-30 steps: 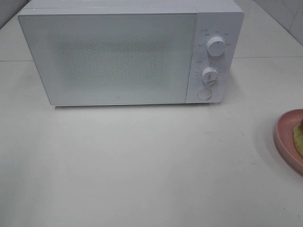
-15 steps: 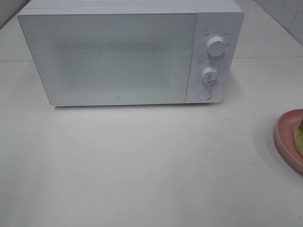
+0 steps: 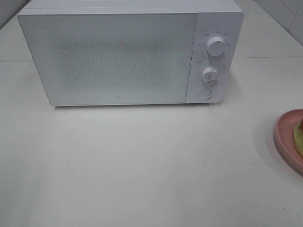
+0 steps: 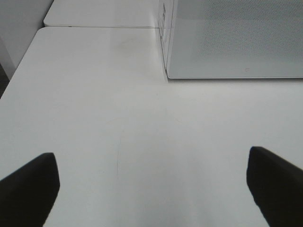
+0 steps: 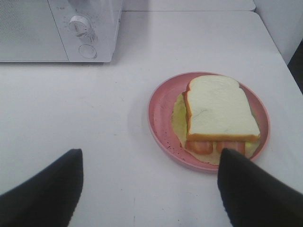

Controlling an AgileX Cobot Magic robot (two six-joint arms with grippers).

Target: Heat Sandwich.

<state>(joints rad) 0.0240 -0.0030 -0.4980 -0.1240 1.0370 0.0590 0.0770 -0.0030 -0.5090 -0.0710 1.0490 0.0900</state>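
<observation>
The sandwich [image 5: 220,113], white bread with tan crust, pale filling and red pieces sticking out, lies on a round pink plate [image 5: 161,111]. In the high view only the plate's left rim [image 3: 284,135] and a sliver of the sandwich [image 3: 299,135] show at the right edge. A white microwave [image 3: 128,54] stands at the back with its door shut. My right gripper [image 5: 149,187] is open, hovering short of the plate over the table. My left gripper [image 4: 151,187] is open over bare table in front of the microwave's left corner [image 4: 168,75]. Neither arm shows in the high view.
The microwave has two dials [image 3: 216,47] and a round button [image 3: 204,94] on its right panel. A white wall [image 4: 19,28] borders the table's left side. The table's right edge [image 5: 272,35] runs close beside the plate.
</observation>
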